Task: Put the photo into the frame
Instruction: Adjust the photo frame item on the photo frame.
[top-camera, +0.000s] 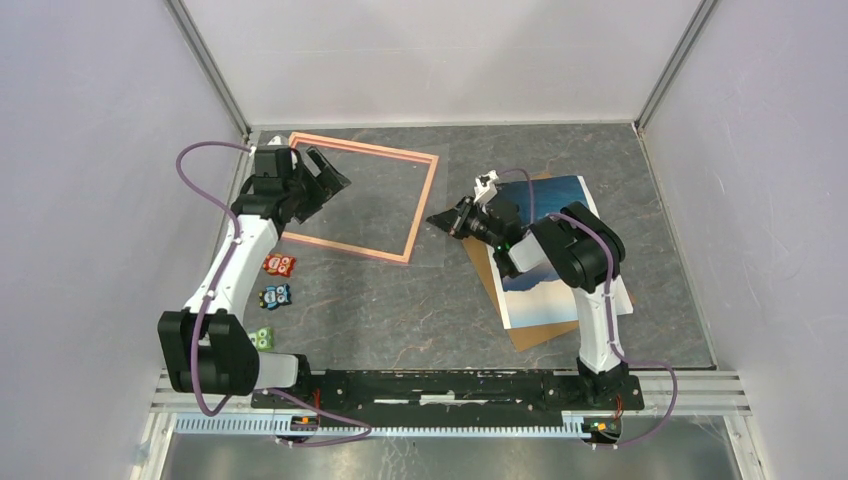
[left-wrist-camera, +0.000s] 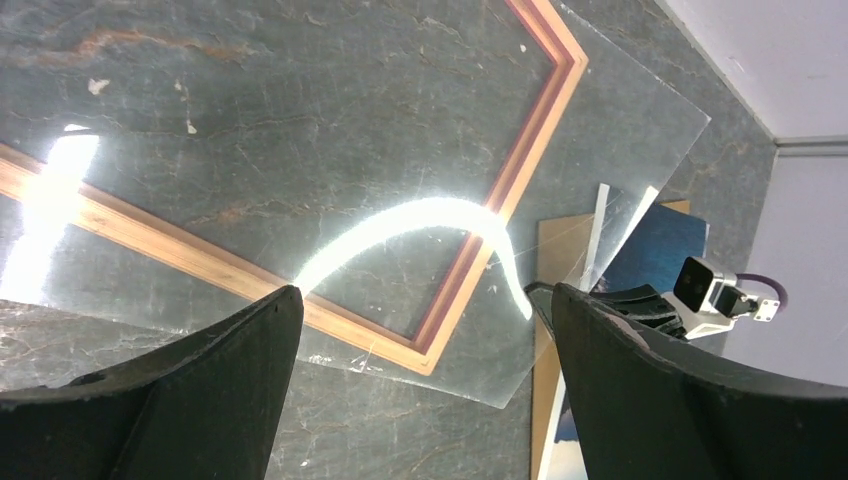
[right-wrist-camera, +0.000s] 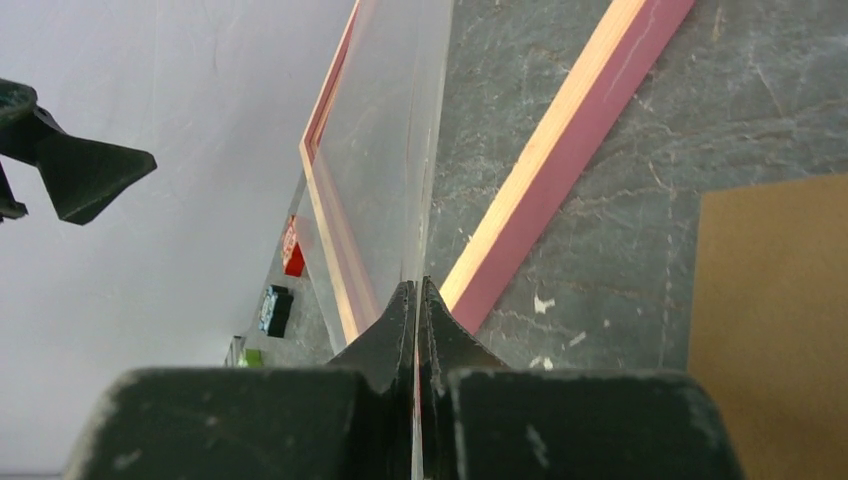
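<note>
Our right tool (right-wrist-camera: 417, 292) is clamped shut on the edge of a clear rigid sheet (right-wrist-camera: 385, 150), which spreads over the thin pink-orange rectangular picture frame (top-camera: 421, 205) on the grey stone-patterned desk (top-camera: 400, 310). Our left tool (left-wrist-camera: 425, 295) hangs wide open over the frame's left side, empty. The glossy mountain-and-water photo (top-camera: 557, 195) lies right of the frame on a brown backing board (top-camera: 530, 335).

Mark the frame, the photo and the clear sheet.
frame (right-wrist-camera: 560, 150), right wrist view, on its pink-and-orange rail.
photo (top-camera: 565, 192), top external view, on its blue upper part.
clear sheet (left-wrist-camera: 630, 150), left wrist view, on the corner overhanging the frame.
</note>
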